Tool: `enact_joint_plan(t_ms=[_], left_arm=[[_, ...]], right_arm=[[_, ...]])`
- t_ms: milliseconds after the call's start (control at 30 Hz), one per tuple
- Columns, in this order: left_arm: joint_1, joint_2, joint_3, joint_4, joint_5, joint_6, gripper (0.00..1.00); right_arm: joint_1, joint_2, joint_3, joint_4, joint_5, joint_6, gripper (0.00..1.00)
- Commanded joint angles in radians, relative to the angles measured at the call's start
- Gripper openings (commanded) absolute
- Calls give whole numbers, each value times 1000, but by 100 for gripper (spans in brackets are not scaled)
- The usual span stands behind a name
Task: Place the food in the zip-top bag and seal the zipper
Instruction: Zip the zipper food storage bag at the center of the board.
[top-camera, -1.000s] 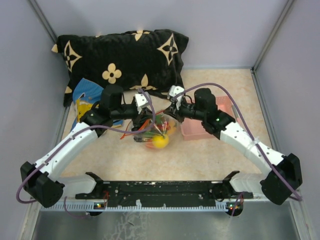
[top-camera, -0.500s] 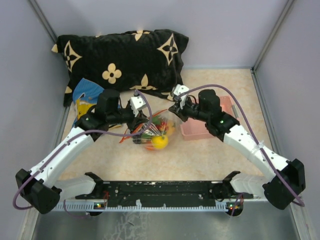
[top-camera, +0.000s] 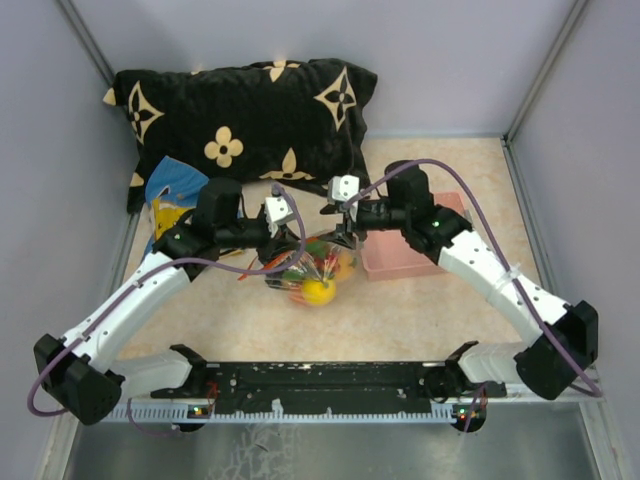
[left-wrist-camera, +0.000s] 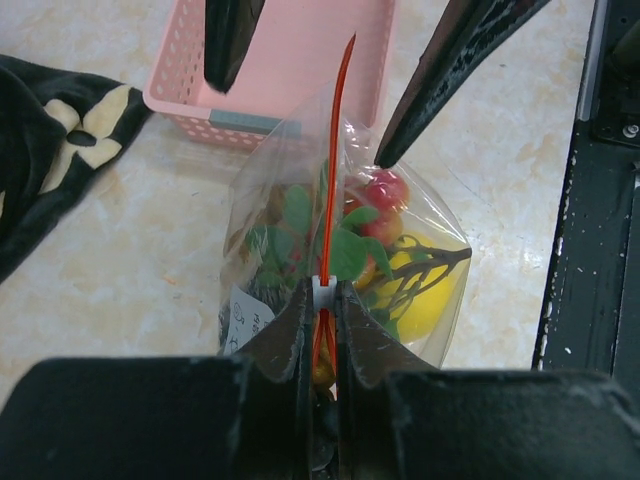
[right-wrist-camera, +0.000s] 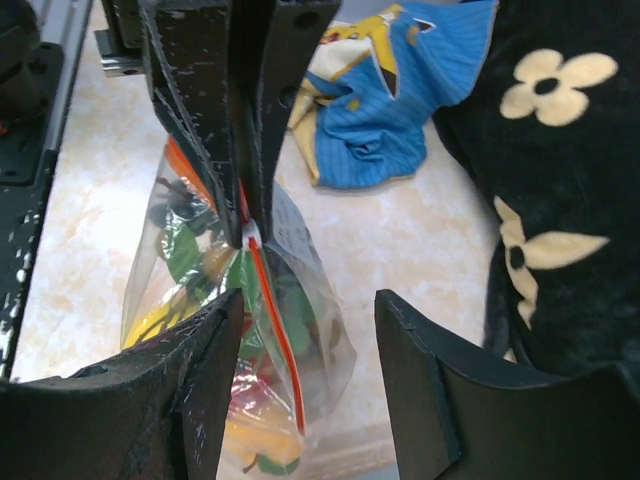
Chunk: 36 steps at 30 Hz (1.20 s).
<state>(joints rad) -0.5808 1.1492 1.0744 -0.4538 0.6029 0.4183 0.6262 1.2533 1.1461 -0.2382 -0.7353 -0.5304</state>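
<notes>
Now that your right gripper (right-wrist-camera: 310, 300), jaws apart, has swung left from the pink basket (left-wrist-camera: 190, 100) to straddle the zipper (left-wrist-camera: 337, 150) your left gripper (left-wrist-camera: 320, 295) clamps, the zip-top bag (left-wrist-camera: 262, 230), food (left-wrist-camera: 425, 305) inside, awaits sealing mid-table.

You get no readable text here. The white label (left-wrist-camera: 243, 320) on the zip-top bag (left-wrist-camera: 432, 235) carries dark print, but it is too small and creased to make out in either wrist view. The black pillow (top-camera: 240, 110) shows only tan flower and star motifs. The blue cloth (right-wrist-camera: 390, 110) shows a cartoon print with no legible words.
</notes>
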Motion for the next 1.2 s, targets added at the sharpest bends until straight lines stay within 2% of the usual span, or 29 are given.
enact_joint_plan(t_ms=[0, 267, 400, 467, 667, 867, 1167], left_arm=[[-5, 6, 30, 33, 46, 17, 0], [-10, 13, 35, 36, 45, 14, 0], [-14, 11, 35, 42, 62, 12, 0], [-17, 9, 35, 43, 66, 10, 0], [-18, -14, 25, 20, 43, 7, 1], [-18, -70, -13, -8, -20, 2, 1], [-18, -109, -43, -74, -84, -7, 2]], right_arm=[[21, 68, 108, -123, -108, -116, 54], [51, 115, 140, -218, -125, -156, 50], [53, 128, 136, -212, -70, -151, 43], [53, 129, 127, -185, -33, -139, 36], [53, 103, 87, -86, 134, -66, 0], [45, 21, 33, -18, 354, 5, 0], [24, -71, -42, 2, 484, 68, 0]])
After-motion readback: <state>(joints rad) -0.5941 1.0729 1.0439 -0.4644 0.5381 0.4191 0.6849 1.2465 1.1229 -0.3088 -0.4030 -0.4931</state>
